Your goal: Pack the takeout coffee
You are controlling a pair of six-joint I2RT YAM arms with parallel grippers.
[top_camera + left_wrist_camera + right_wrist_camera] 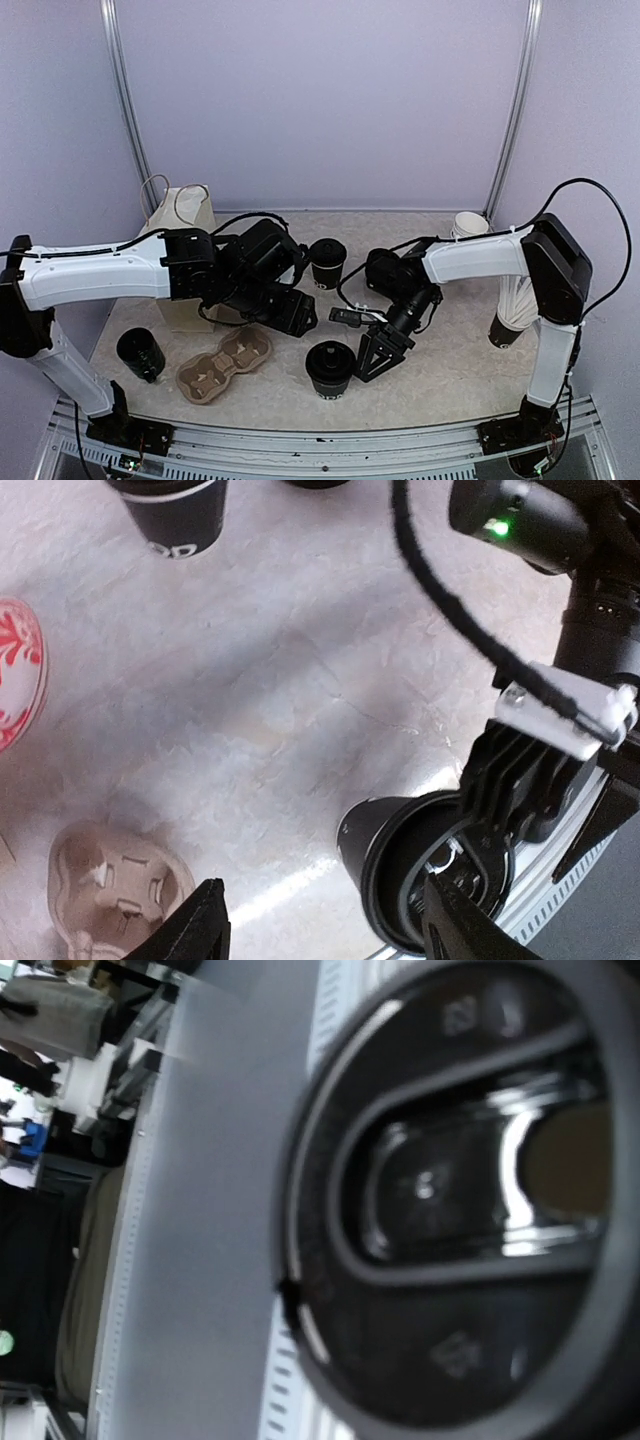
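Seen from above, two white arms with black wrists reach in over a pale, mottled table (pixel 450 370). The takeout coffee (pixel 330 388), a small black paper cup under a round black lid (pixel 330 358), stands near the front edge at centre. The right gripper (pixel 375 352), with its black triangular fingers, sits just to the cup's right; its jaws are apart. The left gripper (pixel 295 312) hangs farther back and to the left. A brown moulded-pulp cup carrier (pixel 225 362) with round hollows lies to the cup's left. A second lidded black cup (pixel 327 262) stands farther back.

From the left wrist, the left gripper's two black fingertips (pixel 205 920) stand wide apart at the bottom edge, gripping nothing. Beyond them the coffee's matte wall curves up to the lid's rim, and a ribbed black finger of the right gripper overlaps the lid. The pulp carrier shows at lower left.

From the right wrist, the glossy plastic lid fills the right half of the frame, blurred, with a raised oval ridge.
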